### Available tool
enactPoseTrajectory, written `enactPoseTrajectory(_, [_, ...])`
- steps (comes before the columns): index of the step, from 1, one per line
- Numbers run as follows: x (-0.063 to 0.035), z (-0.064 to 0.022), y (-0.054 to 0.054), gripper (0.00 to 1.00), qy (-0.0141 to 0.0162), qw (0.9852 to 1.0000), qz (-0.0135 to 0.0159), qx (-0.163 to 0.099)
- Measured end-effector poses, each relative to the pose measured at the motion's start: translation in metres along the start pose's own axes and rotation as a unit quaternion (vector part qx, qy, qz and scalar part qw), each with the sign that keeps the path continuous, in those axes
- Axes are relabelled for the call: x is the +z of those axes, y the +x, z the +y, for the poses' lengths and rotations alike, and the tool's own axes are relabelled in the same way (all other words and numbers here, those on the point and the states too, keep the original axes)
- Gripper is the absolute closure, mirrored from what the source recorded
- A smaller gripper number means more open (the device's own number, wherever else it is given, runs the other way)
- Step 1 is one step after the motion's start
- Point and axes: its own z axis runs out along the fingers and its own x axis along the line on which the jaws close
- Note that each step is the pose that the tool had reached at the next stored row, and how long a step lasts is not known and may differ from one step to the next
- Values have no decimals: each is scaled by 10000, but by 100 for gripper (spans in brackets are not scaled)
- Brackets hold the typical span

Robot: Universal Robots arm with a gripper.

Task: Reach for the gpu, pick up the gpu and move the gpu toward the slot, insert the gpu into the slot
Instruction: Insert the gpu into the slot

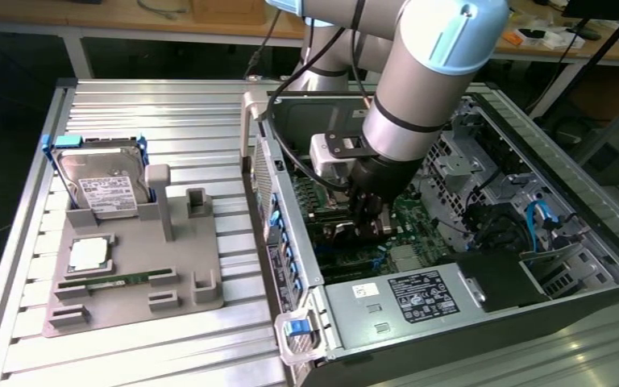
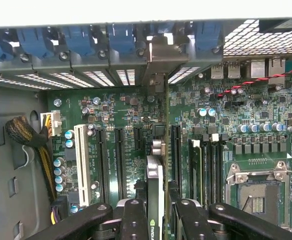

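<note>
My gripper (image 1: 366,228) is down inside the open computer case (image 1: 567,242), over the green motherboard (image 1: 409,216). In the wrist view the gpu (image 2: 154,176) stands on edge between the two black fingers (image 2: 135,220), and the gripper (image 2: 158,212) is shut on it. The card's silver end bracket (image 2: 155,60) reaches up to the case's rear wall, among the blue retainer clips (image 2: 86,40). The card runs along the motherboard (image 2: 121,102) between black connectors. The slot is hidden beneath the card, and I cannot tell whether the card is seated.
A white connector (image 2: 81,165), a bundle of cables (image 2: 28,135) and the silver CPU socket (image 2: 258,192) flank the card. Outside the case, a grey fixture (image 1: 126,282) carries a hard drive (image 1: 100,181), a CPU chip (image 1: 93,254) and a memory stick (image 1: 116,280). The power supply (image 1: 417,294) sits at the case rear.
</note>
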Motion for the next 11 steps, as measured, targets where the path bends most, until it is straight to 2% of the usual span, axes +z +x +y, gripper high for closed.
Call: enactPoseTrajectory(11, [2,0,-5,73,0,10000,0,0])
